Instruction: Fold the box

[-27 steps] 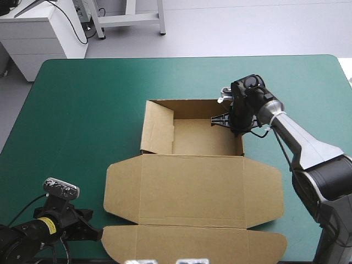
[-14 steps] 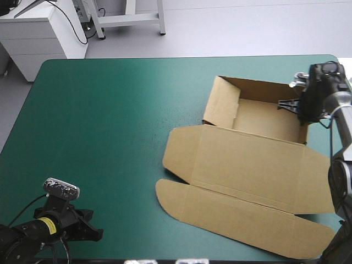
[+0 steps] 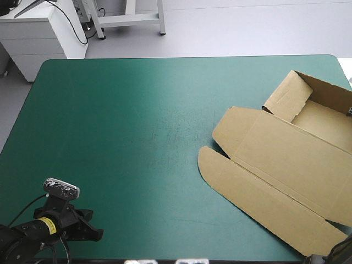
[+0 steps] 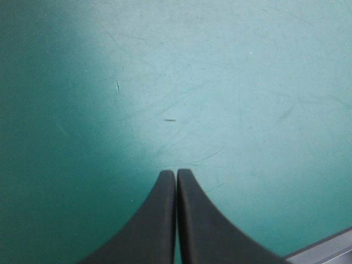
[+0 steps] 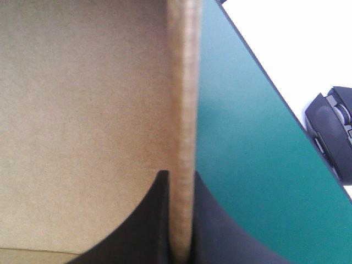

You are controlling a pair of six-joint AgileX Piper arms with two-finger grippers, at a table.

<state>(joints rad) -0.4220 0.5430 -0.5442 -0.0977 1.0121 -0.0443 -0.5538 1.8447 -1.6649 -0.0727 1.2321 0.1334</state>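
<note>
High view: box [image 3: 286, 165] at right side of frame, turned askew, lid and flaps flat on teal-green cover [image 3: 110, 121], tray part in upper right corner, cut by frame edge. One upright tray wall pinched between black fingers of right gripper [image 5: 179, 175]. At lower left, left gripper [image 3: 96, 234] over cover, fingers closed tip to tip.

Left claw [image 4: 176, 172] closed; right claw [image 5: 180, 174] clamped on box [image 5: 82, 110].

Lighting: bright, diffuse, overhead. Tabletop [image 3: 137, 110]: pale sheen at centre, dimmer toward left edge. Box [image 3: 286, 159]: faint shadow inside raised walls. Floor [image 5: 286, 49] beyond tabletop: glaring white.
</note>
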